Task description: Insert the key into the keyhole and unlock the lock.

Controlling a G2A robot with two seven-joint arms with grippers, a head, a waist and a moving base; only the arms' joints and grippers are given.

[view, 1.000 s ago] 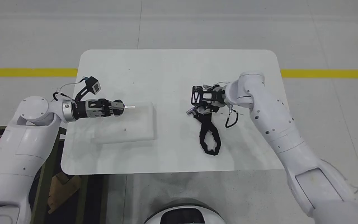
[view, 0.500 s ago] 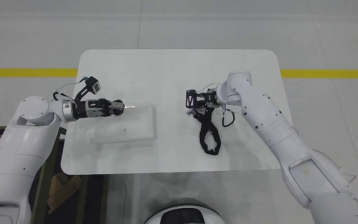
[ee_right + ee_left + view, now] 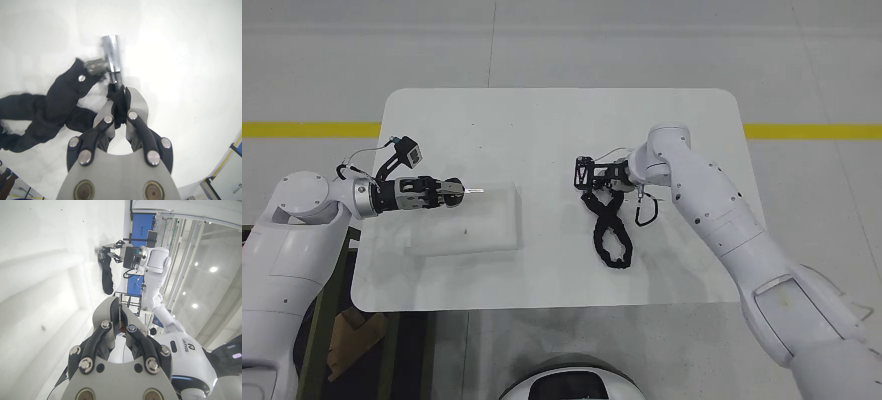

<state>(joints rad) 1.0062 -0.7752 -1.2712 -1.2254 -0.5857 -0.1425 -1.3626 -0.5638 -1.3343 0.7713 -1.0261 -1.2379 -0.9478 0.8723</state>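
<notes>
Fingers (image 3: 114, 311) of the left gripper (image 3: 458, 190) are pressed on the key (image 3: 474, 190), its blade pointing at the lock (image 3: 111, 55) across the table (image 3: 542, 120). Over there the right gripper (image 3: 119, 106) pinches the lock's black sleeve (image 3: 610, 240). A white block (image 3: 482, 225) sits under the key.

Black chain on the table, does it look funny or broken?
A little: the black fabric-sleeved chain lock lies twisted into a crossed loop on the white table, pinched by the right gripper beside its silver metal cylinder. Nothing looks broken.
</notes>
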